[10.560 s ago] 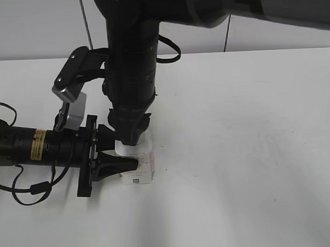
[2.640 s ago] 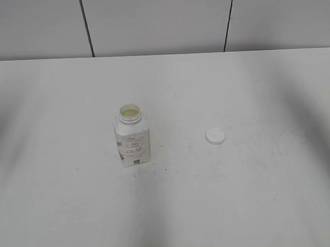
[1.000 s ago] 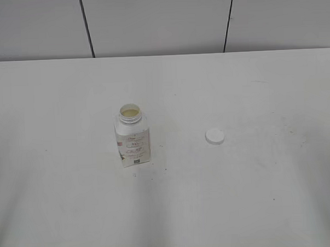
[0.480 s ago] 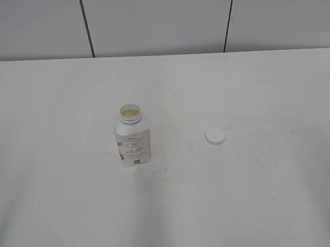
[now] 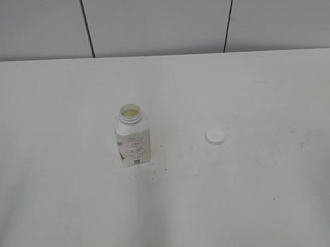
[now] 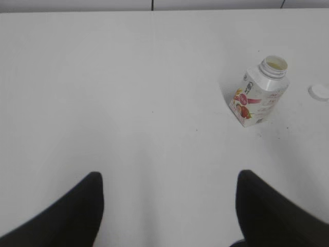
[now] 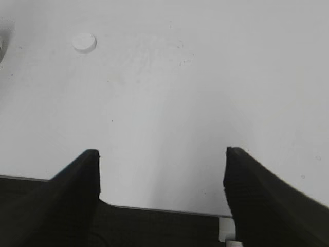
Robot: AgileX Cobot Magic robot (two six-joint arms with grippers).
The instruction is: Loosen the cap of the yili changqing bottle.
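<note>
Yili changqing bottle [image 5: 132, 142] stands upright on desk [image 5: 256, 196], left of centre, neck open, pale liquid showing inside. Cap [image 5: 215, 136] off, lying flat on desk well apart to bottle's right. Neither arm appears in exterior view. Left hand [image 6: 169, 206] spread wide, empty, pulled back with bottle far ahead to right. Right hand [image 7: 162, 177] spread wide too, empty, near desk edge, cap far ahead to left. Judgement: loosening done, even beyond; nothing evidently left.
</note>
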